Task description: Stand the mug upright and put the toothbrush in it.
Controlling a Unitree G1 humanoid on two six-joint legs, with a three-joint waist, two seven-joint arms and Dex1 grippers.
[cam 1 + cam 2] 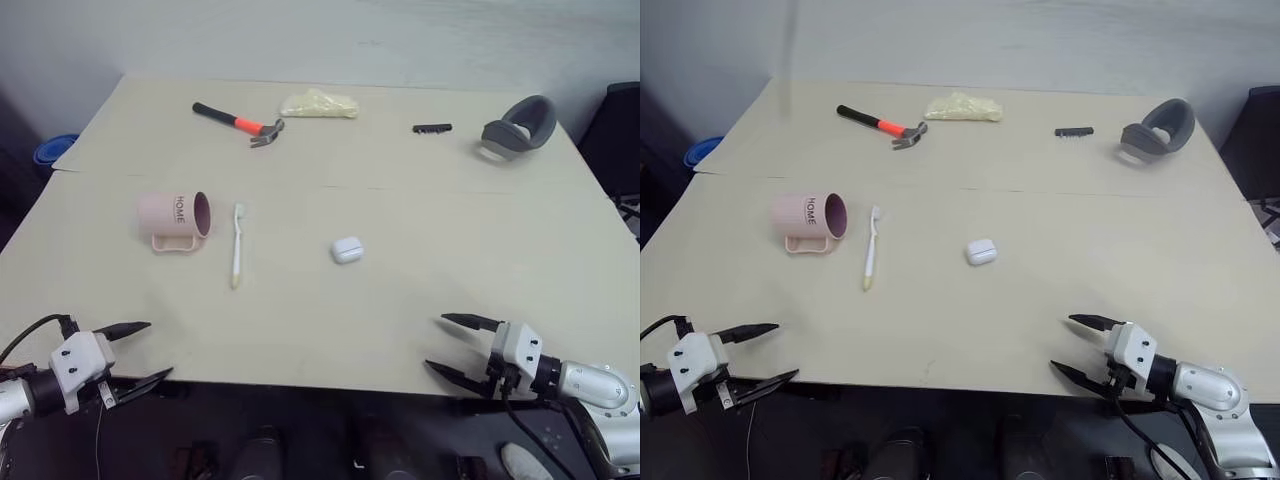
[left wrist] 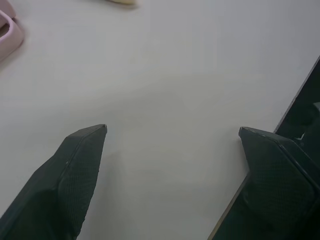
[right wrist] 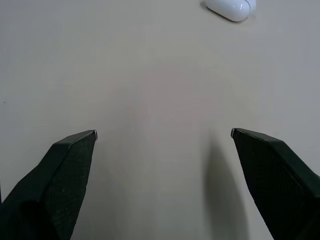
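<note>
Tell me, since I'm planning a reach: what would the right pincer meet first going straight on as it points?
Probably the white earbud case, with bare table before it; depth is hard to judge.

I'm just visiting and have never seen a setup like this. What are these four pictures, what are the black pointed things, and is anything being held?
The two wide pictures come from cameras on a humanoid robot's head, looking down at a beige table. The black prongs are its two-finger grippers: the left gripper and the right gripper. The two close-ups are cameras on each wrist, looking along those fingers. Both grippers are open and hold nothing.

On the table lie a pale pink mug on its side, a slim white toothbrush beside it, a small white rounded case, an orange-and-black hammer, a crumpled yellow cloth-like item, a small black bar and a grey ring-shaped object.
</note>
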